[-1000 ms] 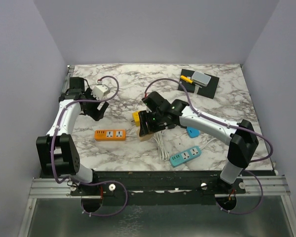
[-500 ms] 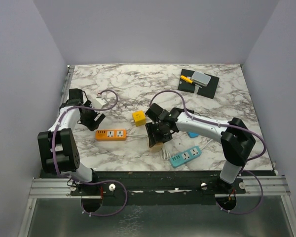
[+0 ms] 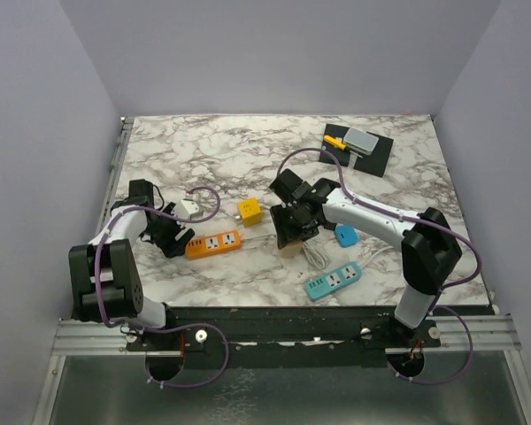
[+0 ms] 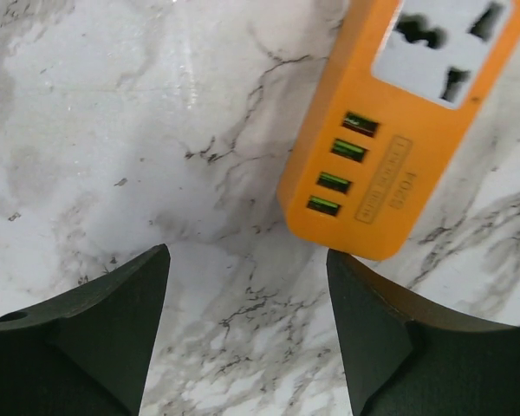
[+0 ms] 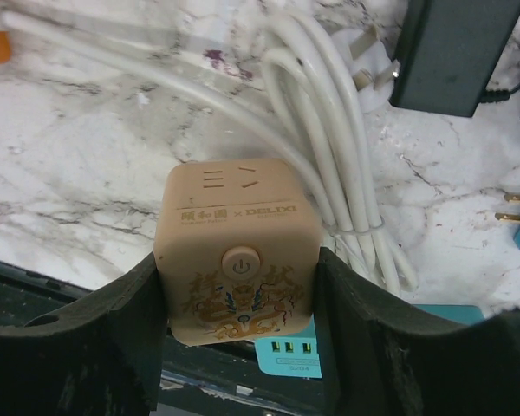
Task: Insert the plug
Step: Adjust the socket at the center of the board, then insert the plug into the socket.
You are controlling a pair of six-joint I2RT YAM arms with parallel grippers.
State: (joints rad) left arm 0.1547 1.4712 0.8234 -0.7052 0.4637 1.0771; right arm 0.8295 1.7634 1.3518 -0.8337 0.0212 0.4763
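Observation:
My left gripper (image 3: 170, 235) sits low at the left end of the orange power strip (image 3: 214, 243), open with only bare marble between its fingers. In the left wrist view the orange strip (image 4: 399, 130) lies just past the right fingertip (image 4: 364, 303), its USB end toward me. My right gripper (image 3: 288, 237) is shut on a tan cube socket (image 5: 234, 256), held off the table. The orange strip's white cable (image 5: 329, 139) is bundled below, with its white plug (image 5: 368, 65) at the far end. A yellow cube adapter (image 3: 250, 212) and a blue plug (image 3: 345, 235) rest nearby.
A teal power strip (image 3: 334, 280) lies near the front edge, right of centre. A black pad (image 3: 358, 149) with a grey block and a yellow piece sits at the back right. A black adapter (image 5: 455, 52) lies beside the cable bundle.
My left gripper has come forward and down to the orange strip, its jaws narrowing; the strip slid right and tilted. My right gripper shifted right with the tan cube.

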